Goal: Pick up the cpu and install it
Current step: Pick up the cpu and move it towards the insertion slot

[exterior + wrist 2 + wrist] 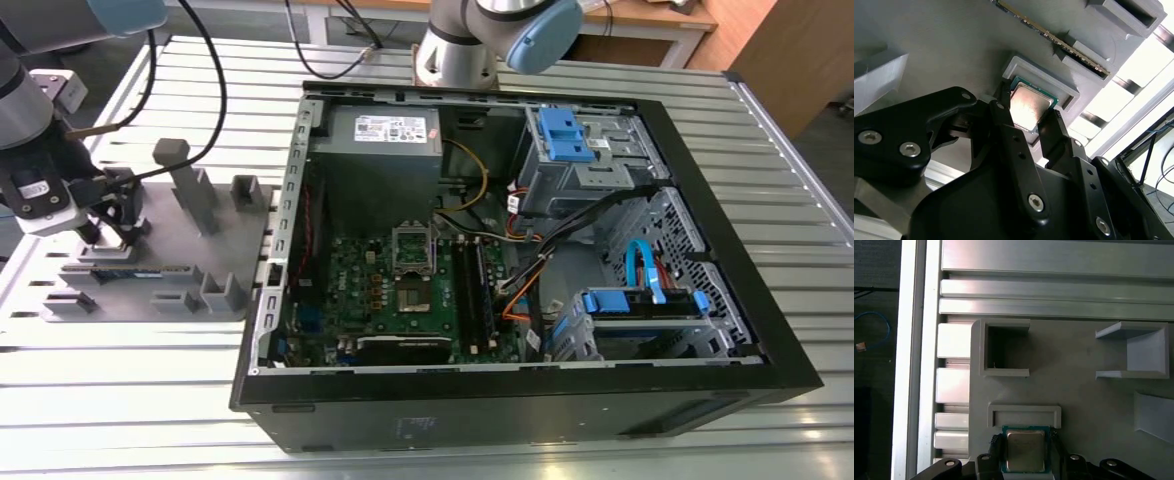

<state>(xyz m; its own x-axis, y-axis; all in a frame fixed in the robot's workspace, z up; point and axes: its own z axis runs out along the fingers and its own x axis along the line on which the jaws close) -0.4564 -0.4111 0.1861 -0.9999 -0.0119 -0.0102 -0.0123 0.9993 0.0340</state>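
Inspecting the black two-fingered gripper [1027,111] in both wrist views, we find its jaws drawn narrow and clamped on the cpu [1030,105], a small flat square chip with a silvery-grey metal top and a green border. One black finger [1004,125] bears on each of two opposite edges. The chip sits at a shallow raised-rim pocket of the pale grey moulded fixture plate [929,40]; we cannot tell whether it rests on the pocket floor or sits just clear of it.

The second wrist view adds a thin green memory stick [1054,41] standing on edge in a slotted holder just beyond the pocket rim. The first wrist view adds an open square grey box [1004,347] and a three-sided grey bracket [1139,352] on the plate, both apart from the chip. It also shows the plate's edge lying over the ribbed aluminium table [1054,285].

The exterior view places the gripper at the exterior view's left, low over the plate. Grey upright posts [180,175] stand near it on the side toward the open black computer case [534,410]. The plate lies just beside the case wall. Inside, the green motherboard [354,290] carries a silver socket frame [411,250], well apart from the gripper.
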